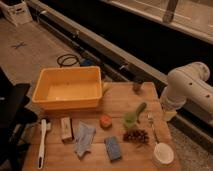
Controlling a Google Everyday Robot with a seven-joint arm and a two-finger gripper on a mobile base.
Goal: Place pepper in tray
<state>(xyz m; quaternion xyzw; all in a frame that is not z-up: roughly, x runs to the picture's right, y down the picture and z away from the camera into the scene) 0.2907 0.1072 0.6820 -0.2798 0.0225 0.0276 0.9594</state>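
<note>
The pepper (140, 108), slim, green and slightly curved, lies on the wooden table (120, 100) right of centre, with one end against a small light-green cup (131, 120). The tray (67, 88), a big deep yellow bin, stands at the table's back left and looks bare inside. My white arm (186, 86) bends in over the table's right edge, to the right of the pepper. The gripper itself shows in the camera view; it hangs just below the arm's lower end. Nothing is seen carried.
An orange lump (105, 121), dark grapes (136, 136), a fork (151, 125) and a white round lid (163, 154) surround the cup. A blue sponge (113, 148), blue cloth (84, 137), small box (66, 128) and white brush (42, 142) line the front. A dark cup (137, 85) stands at the back.
</note>
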